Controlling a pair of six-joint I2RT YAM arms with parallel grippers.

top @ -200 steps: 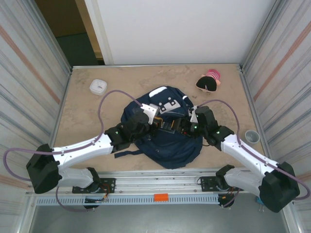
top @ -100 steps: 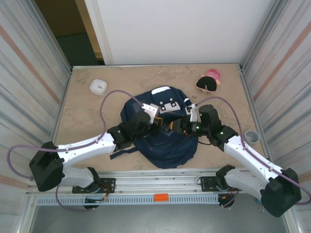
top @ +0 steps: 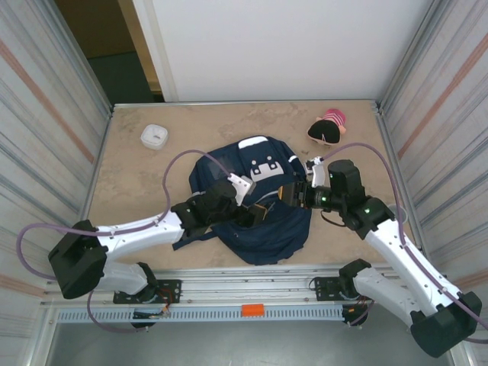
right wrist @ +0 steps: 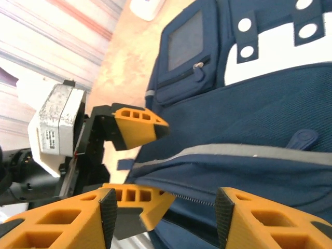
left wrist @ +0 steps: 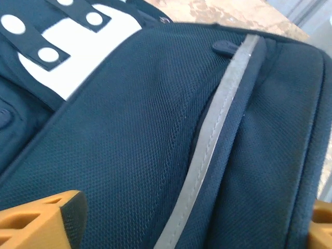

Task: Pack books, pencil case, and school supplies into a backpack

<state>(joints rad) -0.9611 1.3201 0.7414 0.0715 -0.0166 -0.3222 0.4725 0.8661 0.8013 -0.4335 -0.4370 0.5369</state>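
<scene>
Backpack (top: 263, 229) fabric lies directly under the left gripper (top: 255, 212). Its orange fingers (left wrist: 41, 223) are spread wide and grip nothing, and a pale stripe (left wrist: 218, 129) runs between them. Opposite it, almost tip to tip, the right gripper (top: 293, 194) is also released, its fingers (right wrist: 62, 223) partly apart. I can see nothing pinched between them. In the right wrist view the left gripper (right wrist: 165, 163) hangs just ahead, and a line of zip teeth (right wrist: 194, 199) shows below the stripe.

The bag's mouth looks to be the job in hand, probably closing it. To do that well, one gripper should pinch the fabric beside the zip and keep it taut. The other should take the blue pull tab (right wrist: 303, 140) squarely and draw it along the seam, not up. With the two grippers this close, they should move one at a time.

Beyond the right gripper, well clear of the bag, a pink and black pouch (top: 328, 128) sits on the table (top: 152, 175). Beyond the left gripper is a small white box (top: 154, 136). Outside the right arm stands a grey cup (top: 395, 213). Ribbed side walls and a white back wall close the table in.
</scene>
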